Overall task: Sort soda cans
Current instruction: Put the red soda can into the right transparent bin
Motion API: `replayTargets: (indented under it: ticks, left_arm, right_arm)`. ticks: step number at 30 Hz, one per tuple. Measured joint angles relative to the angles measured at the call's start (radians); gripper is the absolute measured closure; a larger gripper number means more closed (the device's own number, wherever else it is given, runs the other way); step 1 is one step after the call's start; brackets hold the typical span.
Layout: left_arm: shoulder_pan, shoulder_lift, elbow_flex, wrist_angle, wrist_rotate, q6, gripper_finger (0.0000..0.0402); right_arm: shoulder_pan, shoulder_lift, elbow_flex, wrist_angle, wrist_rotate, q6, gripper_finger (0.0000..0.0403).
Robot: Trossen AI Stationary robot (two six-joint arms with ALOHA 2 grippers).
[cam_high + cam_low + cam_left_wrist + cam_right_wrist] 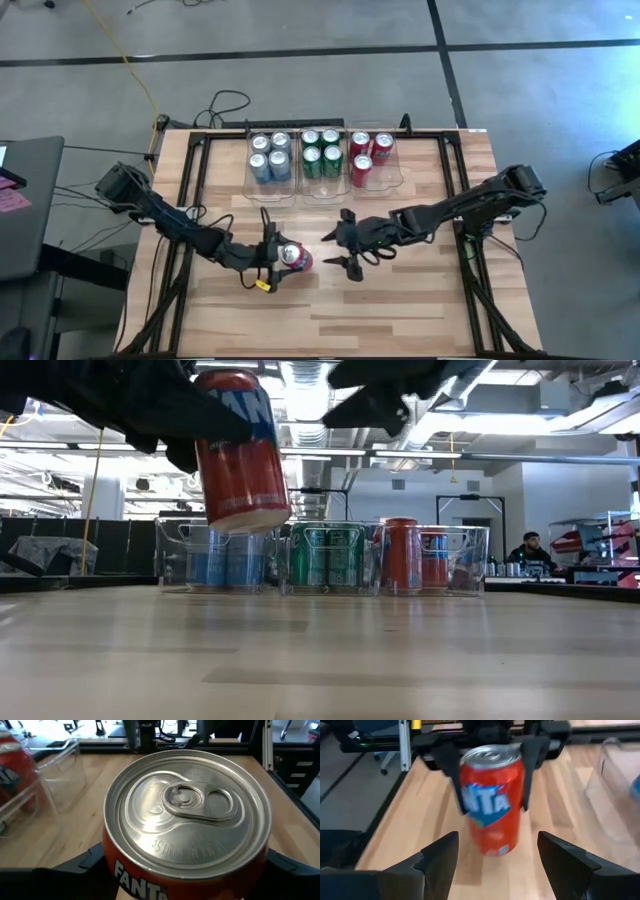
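Red can (238, 452) aloft in left fingers (454, 770), right fingers (567, 857) spread opposite, bins (300, 187) beyond.

A: The light is even and comes from above; in the low view the ceiling lamps (305, 380) look very bright, almost white.

B: Yes, and the wooden table (320, 660) reflects them softly. Shadows are weak.

A: In the right wrist view the red can (492, 800) is blurred.

B: In the left wrist view its silver top (187, 815) is sharp, with soft glare; the background is out of focus.
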Motion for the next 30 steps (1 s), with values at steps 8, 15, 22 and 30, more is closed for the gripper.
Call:
replayTargets:
  ticks: [8,15,22,30]
  left_arm:
    - [0.000,0.076,0.002,-0.043,0.015,-0.087,0.0103]
    - [0.000,0.230,0.081,-0.063,0.017,-0.139,0.0094]
    - [0.003,0.260,0.153,-0.124,0.055,-0.077,0.0057]
    - [0.016,0.249,0.155,-0.117,0.061,-0.079,0.0008]
  right_arm:
    - [-0.009,0.142,0.135,-0.004,-0.010,-0.041,0.0117]
    - [-0.020,0.174,0.191,-0.107,-0.026,-0.017,0.0117]
    - [-0.019,0.174,0.192,-0.117,-0.038,-0.018,0.0116]
    - [-0.023,0.174,0.192,-0.111,-0.141,-0.010,0.0084]
